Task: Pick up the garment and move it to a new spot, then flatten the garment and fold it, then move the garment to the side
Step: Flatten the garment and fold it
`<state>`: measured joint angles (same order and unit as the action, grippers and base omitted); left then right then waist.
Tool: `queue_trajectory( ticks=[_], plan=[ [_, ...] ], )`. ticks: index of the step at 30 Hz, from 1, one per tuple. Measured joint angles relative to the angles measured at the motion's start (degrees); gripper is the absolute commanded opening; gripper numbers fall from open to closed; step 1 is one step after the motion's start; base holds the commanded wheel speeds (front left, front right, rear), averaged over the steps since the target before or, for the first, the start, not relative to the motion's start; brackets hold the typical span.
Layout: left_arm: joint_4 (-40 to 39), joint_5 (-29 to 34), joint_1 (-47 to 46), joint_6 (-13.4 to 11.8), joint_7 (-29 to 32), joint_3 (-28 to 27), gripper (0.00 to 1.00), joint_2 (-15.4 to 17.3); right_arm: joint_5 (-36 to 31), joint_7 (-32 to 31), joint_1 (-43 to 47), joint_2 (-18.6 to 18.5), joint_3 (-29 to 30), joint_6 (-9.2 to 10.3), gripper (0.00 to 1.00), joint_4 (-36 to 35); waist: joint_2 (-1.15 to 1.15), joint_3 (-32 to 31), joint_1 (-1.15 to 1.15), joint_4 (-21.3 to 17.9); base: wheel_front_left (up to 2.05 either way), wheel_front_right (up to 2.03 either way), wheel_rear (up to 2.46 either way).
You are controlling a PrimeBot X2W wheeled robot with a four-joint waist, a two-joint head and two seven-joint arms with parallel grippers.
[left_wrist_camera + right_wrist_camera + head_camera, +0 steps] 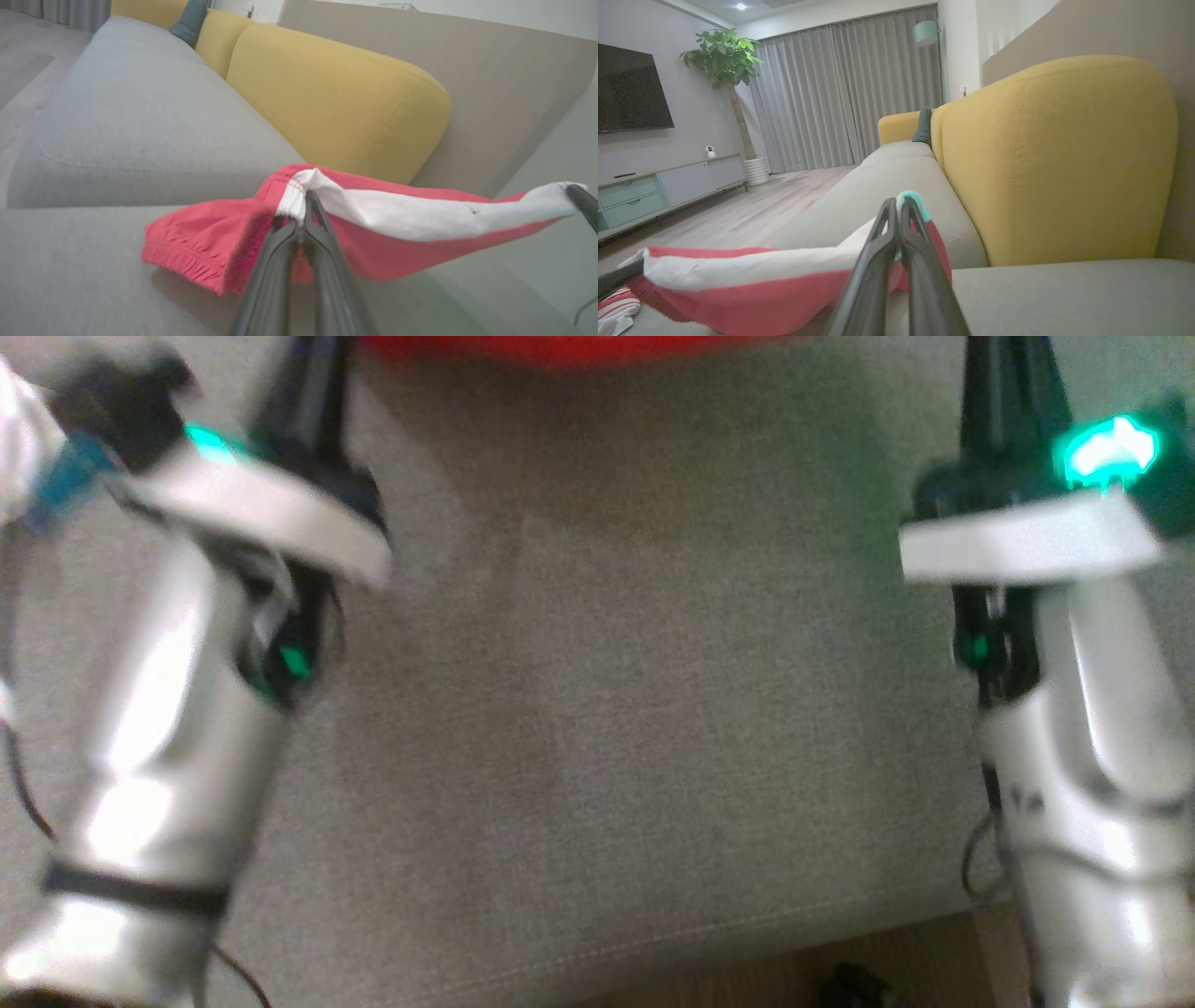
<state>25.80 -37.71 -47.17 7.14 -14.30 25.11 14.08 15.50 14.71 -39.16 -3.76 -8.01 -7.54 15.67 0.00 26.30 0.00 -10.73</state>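
Observation:
The garment point(210, 242) is a red piece with a white band and an elastic hem. It hangs stretched between my two grippers just above the grey sofa seat point(635, 709). My left gripper point(303, 203) is shut on the white band at one end. My right gripper point(899, 205) is shut on the other end of the garment point(738, 284), where the white band is lit teal. In the blurred head view both arms reach forward, the left gripper point(303, 383) and the right gripper point(1013, 383) pointing at the garment point(579, 347) along the top edge.
Yellow back cushions point(336, 102) stand right behind the garment, with a dark pillow point(189, 21) farther along the sofa. The seat's front edge and wood floor point(934, 957) lie close to me. A striped cloth point(614, 310) lies on the seat. Across the room stand a TV, a cabinet and a plant.

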Motion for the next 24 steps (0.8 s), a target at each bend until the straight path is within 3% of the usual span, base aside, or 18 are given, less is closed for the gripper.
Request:
queue_trajectory(
  ticks=[9, 19, 24],
  plan=[
    [-12.46, 0.85, 25.41, -0.67, 0.0, 1.56, 0.0, -1.45, -0.73, 0.0, 22.88, 0.49, 5.32, 0.0, 0.0, -11.06, 0.0, -9.9, 0.0, 1.98, 0.0, 0.0, 0.0],
    [-30.18, -1.23, 50.78, -6.91, 0.79, 3.33, 0.0, -1.25, -5.35, -1.63, 43.96, 1.15, 8.14, 0.01, 0.0, -22.73, 0.0, -19.55, -0.01, 1.52, 0.0, 0.0, 0.0],
    [-32.43, -2.8, 56.1, -8.15, 4.02, 5.55, 0.0, -0.47, -6.46, -3.2, 48.63, 1.22, 9.62, 0.0, 0.0, -22.23, 0.0, -19.74, -0.01, 2.24, 0.0, 0.0, 0.0]
  ],
)
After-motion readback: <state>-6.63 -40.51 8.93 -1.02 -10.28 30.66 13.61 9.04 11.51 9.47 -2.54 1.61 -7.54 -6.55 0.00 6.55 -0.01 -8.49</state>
